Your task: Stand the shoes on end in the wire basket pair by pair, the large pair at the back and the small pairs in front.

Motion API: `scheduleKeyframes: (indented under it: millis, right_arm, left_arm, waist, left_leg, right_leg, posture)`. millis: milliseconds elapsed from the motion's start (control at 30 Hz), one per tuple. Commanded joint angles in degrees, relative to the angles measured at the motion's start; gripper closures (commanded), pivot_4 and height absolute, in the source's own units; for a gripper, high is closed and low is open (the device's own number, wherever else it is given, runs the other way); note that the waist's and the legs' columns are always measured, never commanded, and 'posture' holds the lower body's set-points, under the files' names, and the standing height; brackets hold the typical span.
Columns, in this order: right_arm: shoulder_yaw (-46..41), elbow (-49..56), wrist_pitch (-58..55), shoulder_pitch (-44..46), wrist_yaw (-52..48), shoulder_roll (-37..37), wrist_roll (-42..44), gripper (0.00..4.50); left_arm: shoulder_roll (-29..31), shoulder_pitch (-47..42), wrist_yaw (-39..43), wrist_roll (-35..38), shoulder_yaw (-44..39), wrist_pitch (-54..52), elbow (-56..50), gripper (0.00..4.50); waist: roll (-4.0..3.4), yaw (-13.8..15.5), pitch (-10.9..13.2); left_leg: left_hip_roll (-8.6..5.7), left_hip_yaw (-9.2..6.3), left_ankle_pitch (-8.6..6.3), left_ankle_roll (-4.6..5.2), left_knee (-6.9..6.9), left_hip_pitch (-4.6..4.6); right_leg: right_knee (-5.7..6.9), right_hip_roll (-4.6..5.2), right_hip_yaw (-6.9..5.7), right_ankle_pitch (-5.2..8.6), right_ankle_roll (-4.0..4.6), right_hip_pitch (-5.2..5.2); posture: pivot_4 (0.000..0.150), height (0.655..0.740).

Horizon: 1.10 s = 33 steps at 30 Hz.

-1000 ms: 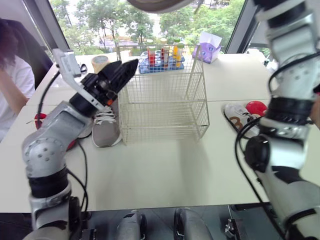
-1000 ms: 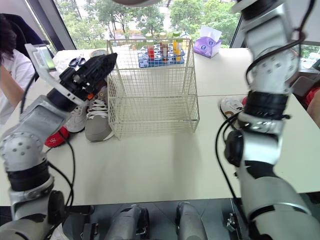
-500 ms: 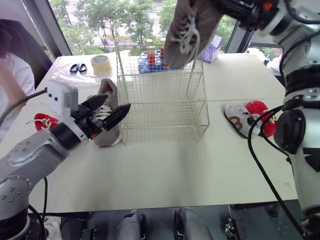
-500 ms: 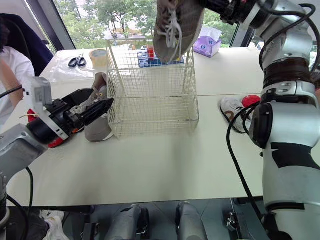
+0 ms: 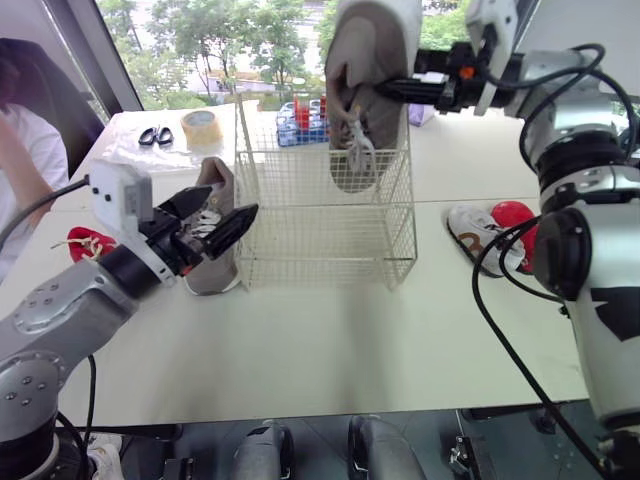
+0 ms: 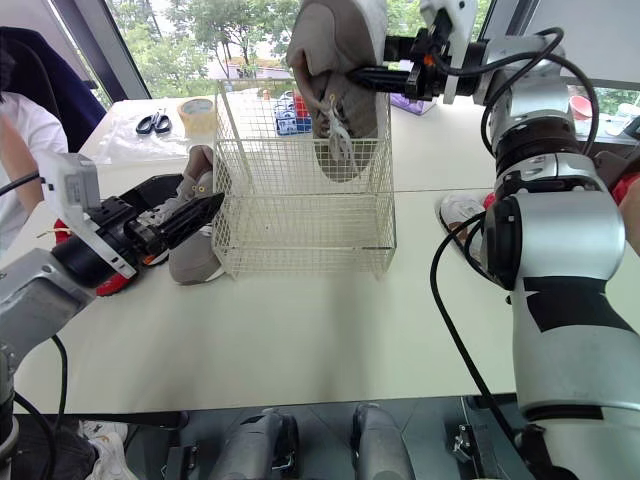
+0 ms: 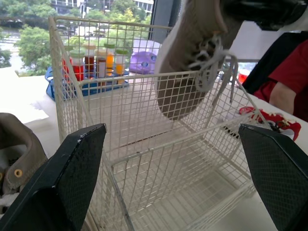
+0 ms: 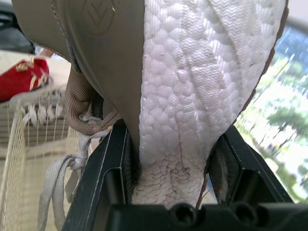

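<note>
I am gripping a grey shoe (image 5: 365,50) in my right claw (image 5: 385,88), both fingers pressing tight against its heel end, one on the white sole and one on the upper. The shoe is hanging toe-down from the claw with its laces dangling loose. Directly below the claw the wire basket (image 5: 330,230) is standing on the table, and the shoe's toe is dipping past the basket's top rim into the inside, not touching the basket floor. My left claw (image 5: 215,215) is hovering with its fingers spread wide and gripping nothing, its tips pointing at the basket's near side wall, which is just ahead of them. A second grey shoe (image 5: 205,275) is lying on the table right beneath and behind this claw, just beside the basket. Well apart from my right claw, low on the table on its outer side, a white shoe (image 5: 478,232) and a red shoe (image 5: 513,215) are lying close together. Beyond the basket, on the far side from both claws, a blue rack of bottles (image 5: 300,115) is sitting, and scissors (image 5: 153,135) and a tape roll (image 5: 203,125) are lying farther out past my left claw
</note>
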<state>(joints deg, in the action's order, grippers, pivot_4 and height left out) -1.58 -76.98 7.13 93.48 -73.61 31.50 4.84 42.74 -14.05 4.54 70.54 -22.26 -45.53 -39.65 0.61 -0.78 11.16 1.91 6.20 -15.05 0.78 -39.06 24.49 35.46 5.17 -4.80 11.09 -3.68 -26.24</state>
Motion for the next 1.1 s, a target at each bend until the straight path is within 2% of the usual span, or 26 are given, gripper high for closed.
scheduleKeyframes:
  millis: [33, 100, 133, 167, 600, 867, 933, 1033, 1067, 1100]
  right_arm:
    - [-1.5, 0.49, 0.84, 1.14, 3.85, 0.28, -1.44, 1.83]
    - [-1.4, 0.34, 1.23, 0.87, 5.01, 0.35, -2.6, 0.94]
    - [-1.37, 0.28, 1.5, 0.8, 5.82, 0.51, -3.17, 0.32]
    - [-1.4, 0.25, 1.61, 0.78, 6.27, 0.67, -3.64, 0.04]
    - [-3.42, 1.76, 2.37, 1.87, 0.5, 6.49, -4.64, 0.04]
    - [-7.28, 3.82, 1.72, 0.17, -0.03, 11.95, -1.88, 0.04]
    - [-8.73, 5.0, 1.41, 0.01, 0.4, 13.57, -0.68, 0.04]
    - [-11.08, 10.11, -3.85, 0.71, -3.67, 14.51, 3.5, 0.04]
    - [-11.25, 13.34, -7.92, 0.64, -5.14, 14.31, 5.03, 0.04]
    - [-9.85, 21.72, -13.84, -2.24, -7.77, 13.96, 6.93, 0.04]
  left_arm:
    - [-0.04, -0.36, -0.5, -0.64, -0.21, 1.82, -1.71, 0.0]
    - [-0.18, -0.36, -0.8, -0.83, 0.01, 1.84, -1.84, 0.0]
    - [-0.23, -0.38, -0.94, -0.9, 0.16, 1.83, -1.89, 0.0]
    - [-0.26, -0.37, -1.04, -0.98, 0.3, 1.84, -1.92, 0.0]
    - [-0.42, -1.08, 0.67, -2.42, 0.69, 1.6, 1.14, 0.0]
    - [0.64, -6.86, -2.09, -2.34, -3.93, 1.78, 10.56, 0.0]
    - [2.62, -8.33, -2.63, -4.53, -4.43, 0.97, 13.11, 0.0]
    - [8.16, -11.28, -4.2, -12.85, -1.44, -1.07, 18.31, 0.0]
    - [9.75, -12.48, -3.38, -15.04, -0.07, -1.57, 20.47, 0.0]
    - [11.64, -14.18, -0.88, -17.58, 2.16, -1.65, 23.72, 0.0]
  waist:
    - [0.0, 0.0, 0.0]
    - [0.0, 0.04, 0.0]
    - [0.0, 0.04, 0.0]
    - [0.0, 0.0, 0.0]
    - [0.0, -0.08, 0.0]
    - [0.0, 0.05, 0.0]
    - [0.0, 0.07, 0.0]
    - [-0.01, 0.0, 0.0]
    - [-0.02, -0.02, 0.01]
    - [-0.07, -0.14, 0.01]
  left_leg:
    - [0.0, 0.0, 0.0, 0.0, 0.0, 0.0]
    - [0.0, 0.0, 0.0, -0.01, 0.0, 0.0]
    - [0.0, -0.01, 0.01, -0.01, 0.0, 0.0]
    - [-0.01, -0.01, 0.01, -0.01, 0.0, 0.0]
    - [-0.05, 0.0, 0.01, -0.02, -0.01, -0.02]
    - [-0.06, 0.0, 0.02, -0.03, -0.01, -0.03]
    - [-0.06, 0.0, 0.02, -0.03, -0.01, -0.02]
    - [-0.07, 0.04, 0.02, -0.03, 0.0, -0.04]
    - [-0.06, 0.04, 0.02, -0.03, 0.0, -0.04]
    - [-0.06, 0.05, 0.02, -0.04, 0.02, -0.04]
  right_leg:
    - [0.0, 0.0, 0.0, 0.0, 0.0, 0.0]
    - [0.01, 0.0, 0.0, 0.0, 0.0, 0.0]
    - [0.01, 0.0, 0.0, 0.0, 0.0, 0.0]
    - [0.01, 0.0, 0.0, 0.0, 0.0, 0.0]
    - [0.02, -0.02, 0.0, 0.0, 0.0, 0.02]
    - [0.03, -0.03, 0.0, -0.01, 0.0, 0.02]
    - [0.02, -0.03, -0.01, -0.01, 0.0, 0.02]
    - [0.02, -0.03, 0.0, -0.01, -0.01, 0.01]
    - [0.03, -0.04, 0.0, 0.0, -0.01, 0.0]
    - [0.06, -0.06, 0.0, 0.0, -0.01, -0.02]
  posture:
    - [0.15, 0.74]
    - [0.15, 0.74]
    - [0.15, 0.74]
    - [0.15, 0.74]
    - [0.15, 0.74]
    - [0.15, 0.74]
    - [0.15, 0.74]
    - [0.15, 0.74]
    - [0.15, 0.74]
    - [0.15, 0.74]
